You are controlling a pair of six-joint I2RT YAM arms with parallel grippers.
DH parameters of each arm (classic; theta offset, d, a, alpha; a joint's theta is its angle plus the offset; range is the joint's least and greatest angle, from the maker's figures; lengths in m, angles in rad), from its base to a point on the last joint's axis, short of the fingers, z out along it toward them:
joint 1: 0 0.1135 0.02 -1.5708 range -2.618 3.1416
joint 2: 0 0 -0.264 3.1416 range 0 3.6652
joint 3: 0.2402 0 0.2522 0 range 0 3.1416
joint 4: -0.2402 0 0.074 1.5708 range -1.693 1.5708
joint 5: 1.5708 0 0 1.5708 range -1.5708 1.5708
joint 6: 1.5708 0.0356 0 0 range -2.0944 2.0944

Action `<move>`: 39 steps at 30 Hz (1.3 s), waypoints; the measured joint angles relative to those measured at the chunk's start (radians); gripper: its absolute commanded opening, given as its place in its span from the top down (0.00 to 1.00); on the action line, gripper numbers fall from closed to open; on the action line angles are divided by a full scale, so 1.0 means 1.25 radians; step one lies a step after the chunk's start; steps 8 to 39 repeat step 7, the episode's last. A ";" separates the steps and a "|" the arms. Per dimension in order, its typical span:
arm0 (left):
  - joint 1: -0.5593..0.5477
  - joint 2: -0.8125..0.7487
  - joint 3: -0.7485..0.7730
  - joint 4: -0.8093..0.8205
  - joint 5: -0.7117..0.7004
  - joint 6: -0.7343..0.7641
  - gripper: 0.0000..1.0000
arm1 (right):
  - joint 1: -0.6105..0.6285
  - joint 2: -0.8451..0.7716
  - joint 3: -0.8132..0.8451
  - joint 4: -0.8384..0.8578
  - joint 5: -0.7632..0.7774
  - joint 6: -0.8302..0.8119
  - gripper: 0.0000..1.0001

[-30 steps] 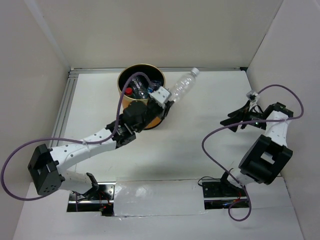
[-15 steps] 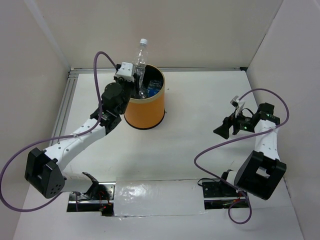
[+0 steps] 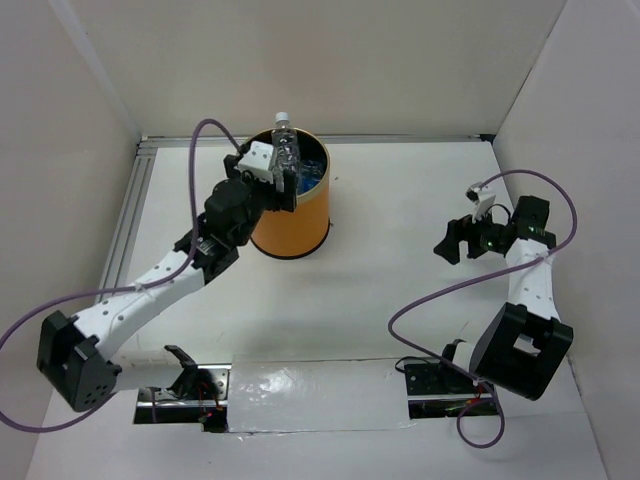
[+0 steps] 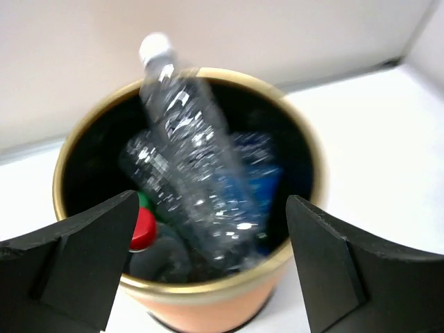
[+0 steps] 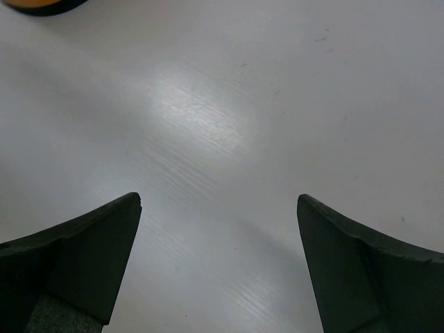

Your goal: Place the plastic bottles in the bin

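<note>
Clear bottle (image 4: 191,152) blurred, maybe dropping into bin (image 4: 201,305); light, thin-walled, slippery, so I'd grip mid-body. Left tool (image 4: 211,201) released; right tool (image 5: 218,198) spread, empty.

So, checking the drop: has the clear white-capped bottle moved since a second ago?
Yes. The clear bottle moved left, from right of the bin to inside it, cap poking above its rim.

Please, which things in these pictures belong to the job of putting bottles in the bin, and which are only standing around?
Belong to the job:
- bin
- clear bottle, tilted in its mouth, cap sticking out
- red-capped bottle and blue-labelled bottle, inside
- left gripper, open at the bin

Only around:
- right gripper, open over the table
- purple cables
- metal rail
</note>
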 measured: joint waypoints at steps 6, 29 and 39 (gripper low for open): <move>-0.029 -0.230 -0.046 -0.005 0.016 -0.010 0.00 | 0.016 -0.014 -0.003 0.112 0.142 0.192 0.00; -0.029 -0.278 -0.070 -0.003 0.014 -0.014 0.00 | 0.018 -0.017 -0.003 0.125 0.157 0.209 0.00; -0.029 -0.278 -0.070 -0.003 0.014 -0.014 0.00 | 0.018 -0.017 -0.003 0.125 0.157 0.209 0.00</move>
